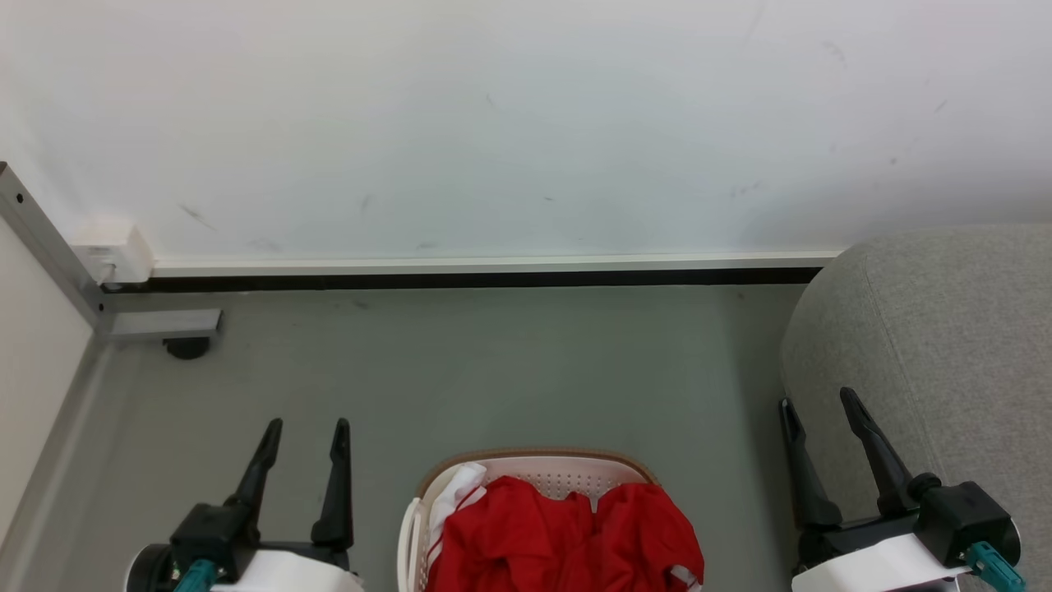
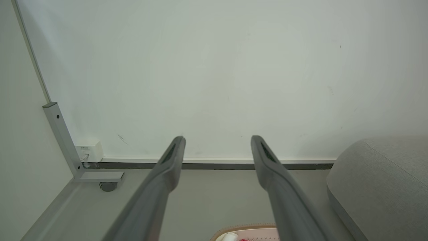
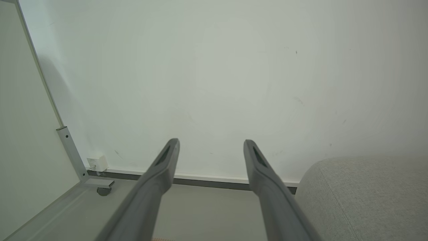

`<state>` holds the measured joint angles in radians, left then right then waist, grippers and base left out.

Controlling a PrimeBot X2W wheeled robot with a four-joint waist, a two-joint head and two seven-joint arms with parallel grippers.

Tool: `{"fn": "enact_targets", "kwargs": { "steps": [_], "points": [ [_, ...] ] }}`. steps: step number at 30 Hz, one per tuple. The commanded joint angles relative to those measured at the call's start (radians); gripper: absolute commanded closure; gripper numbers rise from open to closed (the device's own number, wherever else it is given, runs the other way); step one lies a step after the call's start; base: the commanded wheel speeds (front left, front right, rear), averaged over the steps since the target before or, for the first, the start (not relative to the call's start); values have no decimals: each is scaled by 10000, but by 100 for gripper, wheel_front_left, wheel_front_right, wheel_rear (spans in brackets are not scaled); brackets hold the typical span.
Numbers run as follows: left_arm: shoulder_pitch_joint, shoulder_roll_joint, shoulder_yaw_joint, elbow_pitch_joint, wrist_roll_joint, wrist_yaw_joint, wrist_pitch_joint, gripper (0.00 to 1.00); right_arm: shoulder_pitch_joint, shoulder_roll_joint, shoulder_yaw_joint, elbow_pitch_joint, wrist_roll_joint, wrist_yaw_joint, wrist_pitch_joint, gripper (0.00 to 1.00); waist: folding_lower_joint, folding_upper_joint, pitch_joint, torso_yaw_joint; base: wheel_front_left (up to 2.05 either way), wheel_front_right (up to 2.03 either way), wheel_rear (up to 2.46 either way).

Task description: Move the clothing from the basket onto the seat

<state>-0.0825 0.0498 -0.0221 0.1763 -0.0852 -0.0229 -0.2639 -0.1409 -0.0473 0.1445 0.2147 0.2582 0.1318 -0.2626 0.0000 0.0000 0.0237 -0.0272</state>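
One scuffed white wall (image 1: 526,123) runs behind the basket (image 1: 534,455), with grey floor (image 1: 493,370) between the two. Right of the basket and apart from it bulges the seat (image 1: 945,345), rounded and covered in light grey textured fabric. The basket itself, white and perforated with a brown rim, stands on the floor at the bottom edge of the head view. All the clothing (image 1: 567,534) lies inside it: bright red fabric bunched up to the rim, with a white-trimmed piece at the basket's left side. The left gripper (image 1: 308,426) hangs left of the basket, fingers spread and holding nothing. The right gripper (image 1: 817,399) hangs right of the basket, overlapping the seat's edge in the head view, likewise spread and empty. Far left of the basket, by the wall, a grey metal frame foot (image 1: 160,323) sits over a dark caster (image 1: 186,349), near a small white wall box (image 1: 111,255).
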Motion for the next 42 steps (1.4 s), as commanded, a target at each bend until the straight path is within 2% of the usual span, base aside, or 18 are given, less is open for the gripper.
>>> {"fn": "enact_targets", "kwargs": {
  "steps": [1,17,29,36,42],
  "points": [
    [-25,22,26,-12,-83,-27,-11,0,-46,-57,-4,-31,133,-21,-34,0,0,0,2,-8,0,0,0],
    [-323,19,-65,43,-164,-38,-11,0,-385,-57,-31,-156,279,-21,-34,0,0,0,624,-354,0,0,0],
    [-918,43,-34,409,104,-245,-10,0,-828,-57,-152,-409,319,-21,-19,0,0,0,1866,-1245,0,0,0],
    [-1646,333,-390,1574,614,-484,-9,0,-1206,-50,-359,-560,326,-21,-17,0,0,0,2756,-1944,0,0,0],
    [-2540,874,-959,3148,921,-804,-9,0,-1535,-43,-415,-801,486,-21,-17,0,0,0,3679,-2556,0,0,0]
  ]
}}
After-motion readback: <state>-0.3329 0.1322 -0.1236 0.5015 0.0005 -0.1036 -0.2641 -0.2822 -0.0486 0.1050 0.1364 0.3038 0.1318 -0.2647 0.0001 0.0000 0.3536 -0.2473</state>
